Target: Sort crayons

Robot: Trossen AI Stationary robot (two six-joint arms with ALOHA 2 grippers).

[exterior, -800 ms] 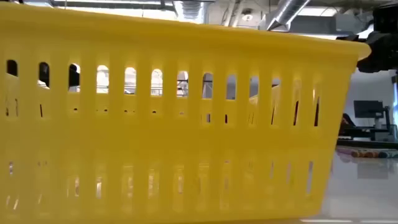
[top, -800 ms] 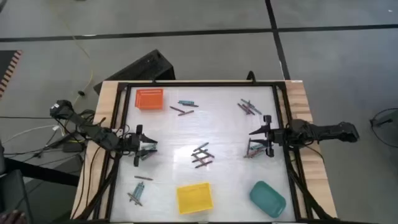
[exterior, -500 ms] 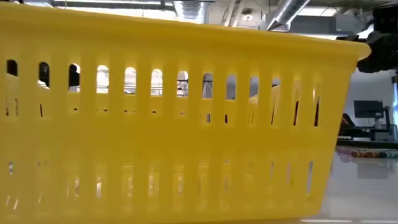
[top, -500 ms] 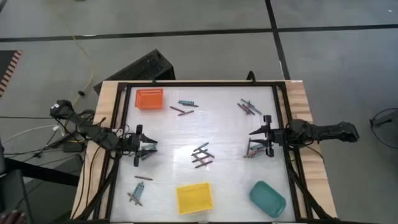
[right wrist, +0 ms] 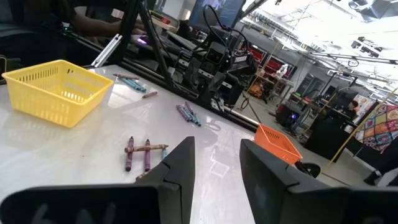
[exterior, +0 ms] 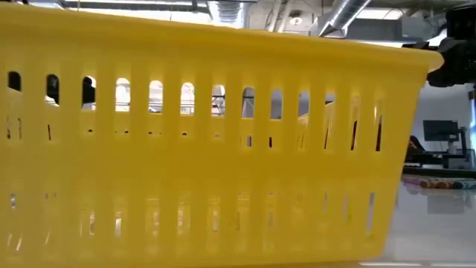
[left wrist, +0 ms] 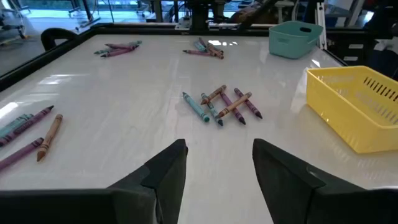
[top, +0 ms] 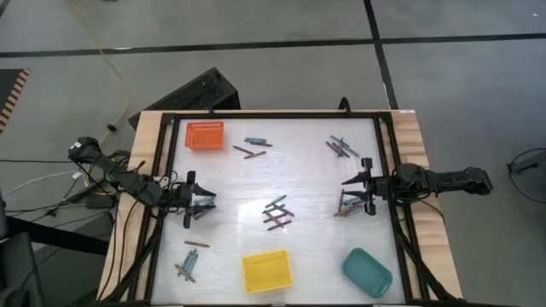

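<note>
Dark jaws on both arms stand apart, nothing held, and we see crayons scattered in clusters over the white table.

Left gripper (top: 201, 205) sits mid-left of the high frame beside a small crayon pile; right gripper (top: 357, 194) sits mid-right, over another pile (top: 348, 205). We see the central cluster (top: 275, 212) between them, with more crayons upper centre (top: 253, 147), upper right (top: 341, 147) and lower left (top: 189, 260). Orange tray (top: 205, 135) upper left, yellow tray (top: 266, 270) bottom centre, teal tray (top: 368, 270) lower right; we can't tell their contents. Yellow tray fills the low view.
</note>
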